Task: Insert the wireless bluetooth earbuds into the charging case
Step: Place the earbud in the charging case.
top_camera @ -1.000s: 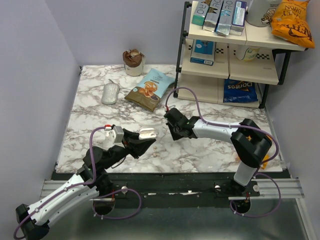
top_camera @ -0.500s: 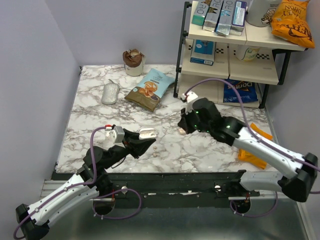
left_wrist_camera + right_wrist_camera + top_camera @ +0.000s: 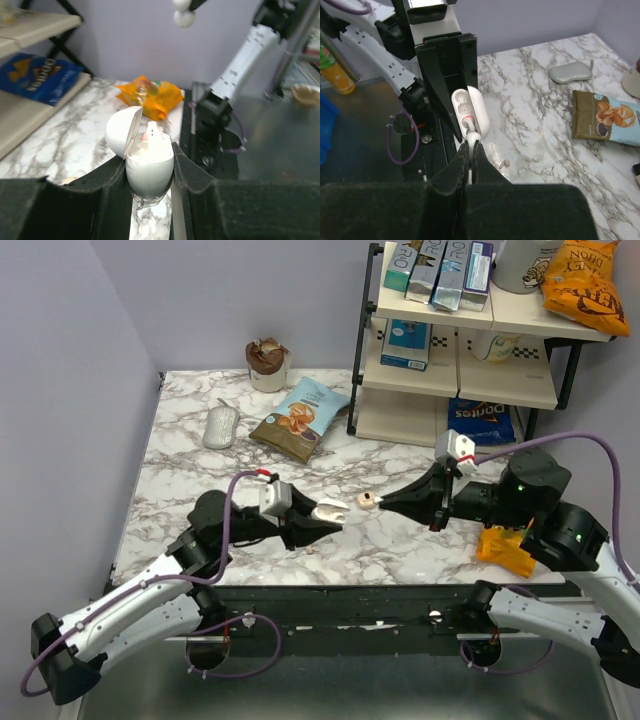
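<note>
The left gripper (image 3: 320, 514) is clenched on the small smooth white pebble-shaped plastic charging case (image 3: 149, 167), lid open, above the marble bench (image 3: 200, 470); the right gripper (image 3: 469, 146) pinches a tiny whitish rounded plastic earbud (image 3: 184, 17), which sits some way off from the case and well above it.

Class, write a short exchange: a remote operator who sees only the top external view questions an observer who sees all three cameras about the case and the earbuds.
Operator: From above the left claw holds a white blob. Is the lid open?
Observer: Yes. The left wrist view shows the charging case clamped in the left claw, its lid swung open sideways.
Operator: Anything inside?
Observer: A whitish piece with a pinkish tip stands in it, apparently one earbud.
Operator: And the right claw?
Observer: The right wrist view shows its fingers pinched shut on the other earbud.
</note>
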